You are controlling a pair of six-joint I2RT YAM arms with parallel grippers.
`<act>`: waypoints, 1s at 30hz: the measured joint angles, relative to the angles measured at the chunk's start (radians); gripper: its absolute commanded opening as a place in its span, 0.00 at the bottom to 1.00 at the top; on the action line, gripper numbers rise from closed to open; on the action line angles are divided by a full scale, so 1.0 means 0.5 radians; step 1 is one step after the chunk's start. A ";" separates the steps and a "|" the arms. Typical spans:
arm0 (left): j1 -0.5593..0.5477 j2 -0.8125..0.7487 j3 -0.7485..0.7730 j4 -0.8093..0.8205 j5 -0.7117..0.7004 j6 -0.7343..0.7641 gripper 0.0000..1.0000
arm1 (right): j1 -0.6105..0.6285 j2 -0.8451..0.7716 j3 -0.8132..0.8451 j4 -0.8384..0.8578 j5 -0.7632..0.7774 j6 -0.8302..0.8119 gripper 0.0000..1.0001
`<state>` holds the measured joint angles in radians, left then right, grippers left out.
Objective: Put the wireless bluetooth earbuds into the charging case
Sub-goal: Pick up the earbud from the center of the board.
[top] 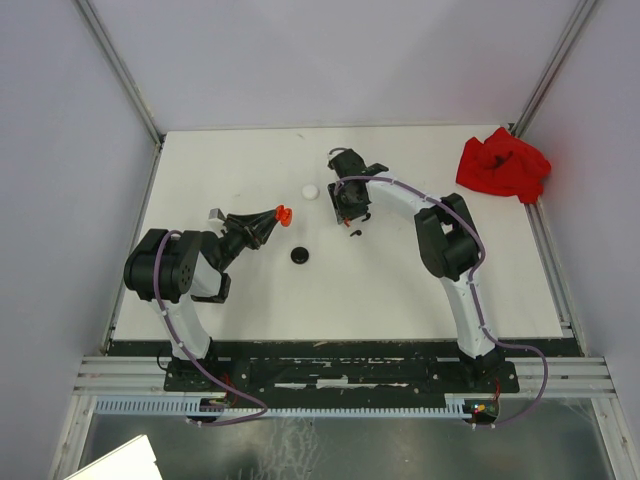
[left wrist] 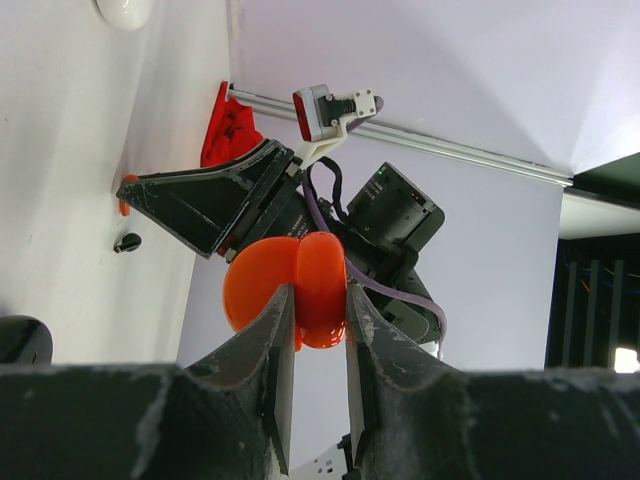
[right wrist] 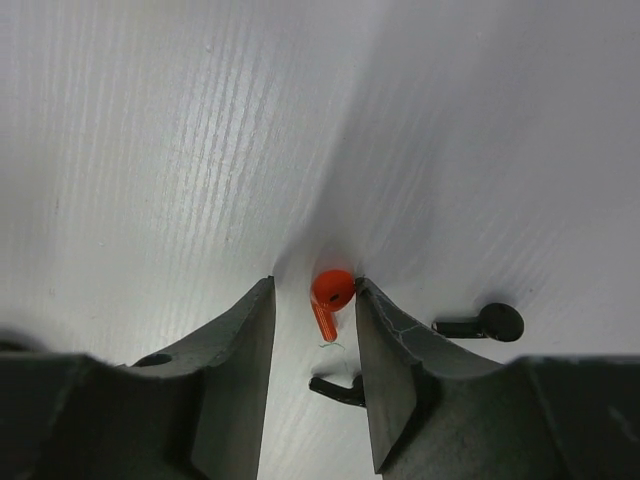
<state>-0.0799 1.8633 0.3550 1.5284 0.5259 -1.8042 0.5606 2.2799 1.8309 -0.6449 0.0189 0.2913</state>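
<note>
My left gripper (top: 274,216) is shut on an open red charging case (top: 283,212), held above the table; in the left wrist view the fingers clamp one half of the case (left wrist: 262,288). My right gripper (top: 350,214) points down at the table and is open. In the right wrist view a red earbud (right wrist: 331,294) lies on the table between its fingers (right wrist: 385,340), touching the right one. A black earbud (right wrist: 488,322) lies to the right, and another black earbud (right wrist: 332,387) is partly hidden behind the right finger.
A white round case (top: 310,191) lies left of the right gripper. A black round case (top: 300,256) lies nearer the front. A red cloth (top: 503,165) sits at the far right corner. Grey walls and rails bound the table.
</note>
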 measured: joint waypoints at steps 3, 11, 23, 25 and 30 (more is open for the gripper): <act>0.000 0.000 0.000 0.001 0.000 0.000 0.03 | 0.000 0.014 0.023 -0.003 -0.001 0.001 0.42; 0.000 0.000 0.000 0.000 -0.001 0.000 0.03 | 0.000 0.026 0.043 -0.023 0.000 0.002 0.35; 0.000 0.000 0.000 0.001 0.000 0.000 0.03 | 0.000 0.050 0.087 -0.059 0.010 0.000 0.08; 0.000 0.000 0.000 0.000 -0.001 0.000 0.03 | 0.000 0.039 0.060 -0.005 0.008 0.000 0.06; -0.005 0.000 0.000 0.000 -0.001 0.000 0.03 | -0.013 -0.243 -0.428 0.403 -0.046 0.002 0.05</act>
<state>-0.0826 1.8633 0.3550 1.5284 0.5255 -1.8042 0.5541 2.1582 1.6169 -0.4435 -0.0040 0.2924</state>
